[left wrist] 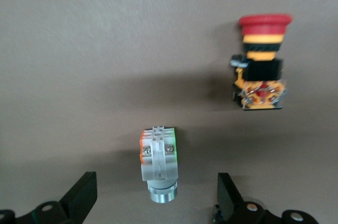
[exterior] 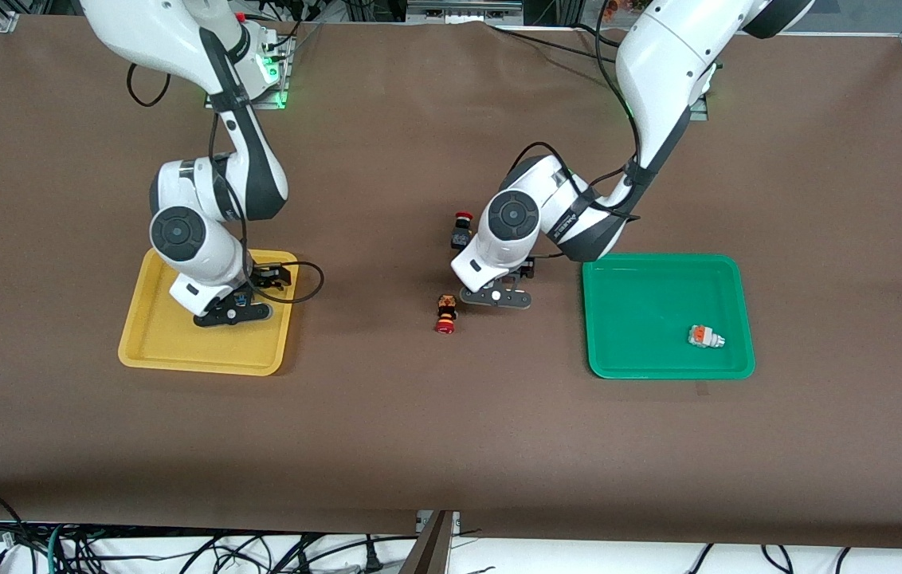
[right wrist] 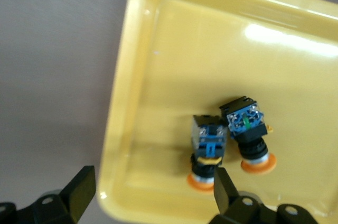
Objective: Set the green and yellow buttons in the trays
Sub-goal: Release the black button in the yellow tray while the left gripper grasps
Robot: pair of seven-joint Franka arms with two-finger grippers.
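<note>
Hovering spread-fingered over the grey-green button (left wrist: 158, 163) beside the green tray (exterior: 662, 267), the left gripper (left wrist: 157, 198) lines up a grasp, while the right gripper (right wrist: 150, 192), likewise open, moves above the yellow tray (right wrist: 137, 76).

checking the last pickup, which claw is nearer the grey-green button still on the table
Left. The left claw hangs open right over the grey-green button on the bare table, near the red-capped switch. The right claw is open over the yellow tray.
</note>
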